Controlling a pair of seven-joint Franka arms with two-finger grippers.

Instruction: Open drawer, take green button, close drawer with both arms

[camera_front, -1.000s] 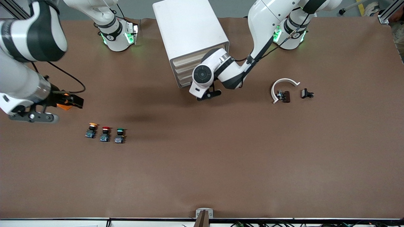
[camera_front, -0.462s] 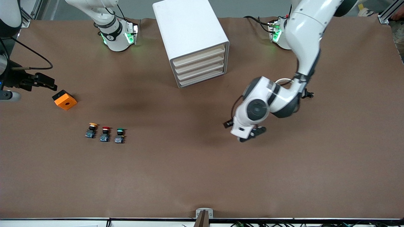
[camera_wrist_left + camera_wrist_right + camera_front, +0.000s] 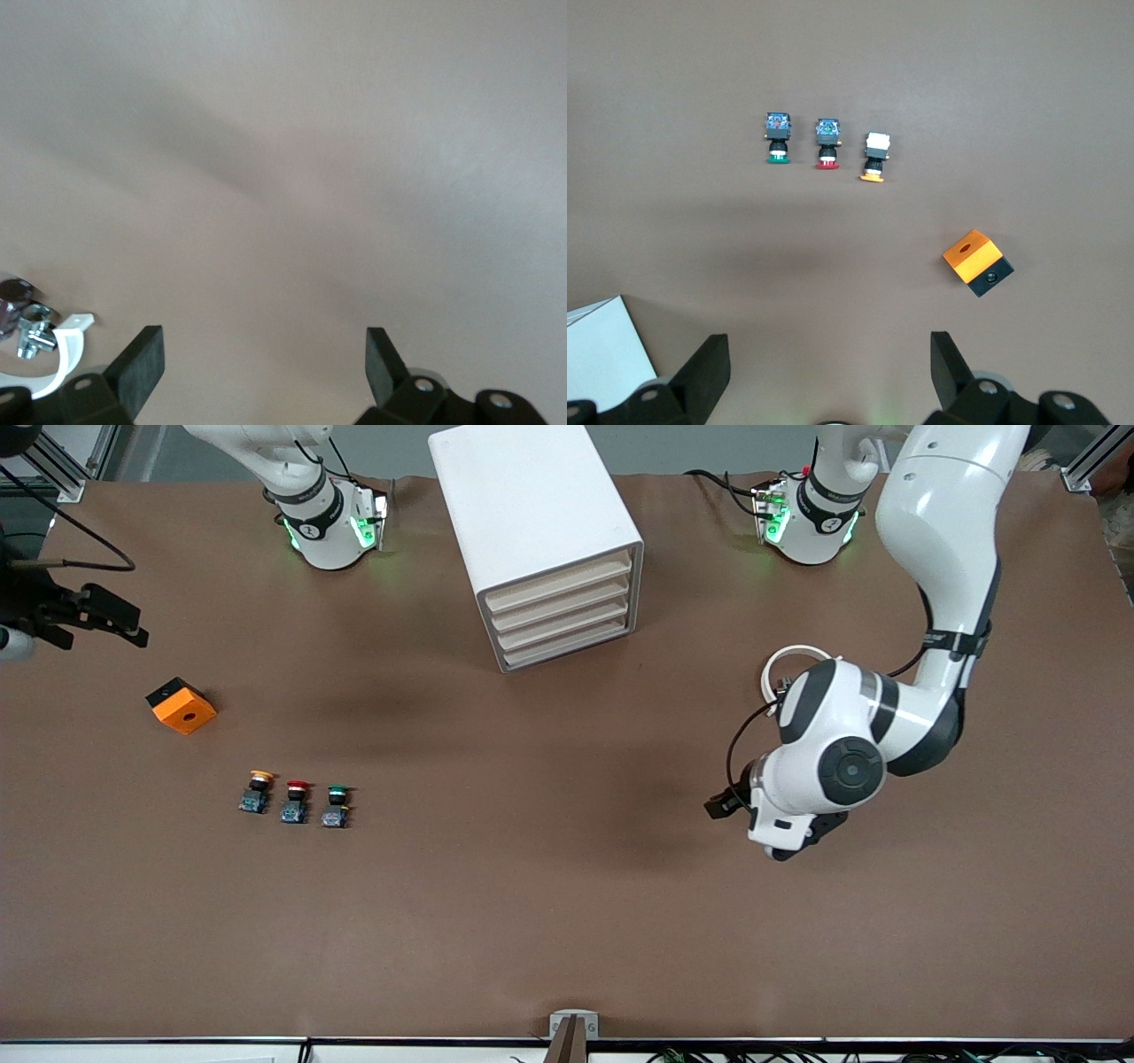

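Four cream-fronted drawers (image 3: 561,608) sit shut in the white boxy cabinet (image 3: 532,509); the green-capped push button (image 3: 336,806) stands on the brown surface (image 3: 532,912) beside red-capped (image 3: 295,802) and orange-capped (image 3: 258,792) buttons. Both grippers hang spread and empty: left gripper (image 3: 264,372) over bare surface near a white curved bracket (image 3: 784,657), right gripper (image 3: 829,372) above the right arm's end near an orange block (image 3: 182,706).

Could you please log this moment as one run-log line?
drawer: shut | green button: on table, untouched | left gripper: jaws open, over bare table | right gripper: jaws open, empty, at right arm's end
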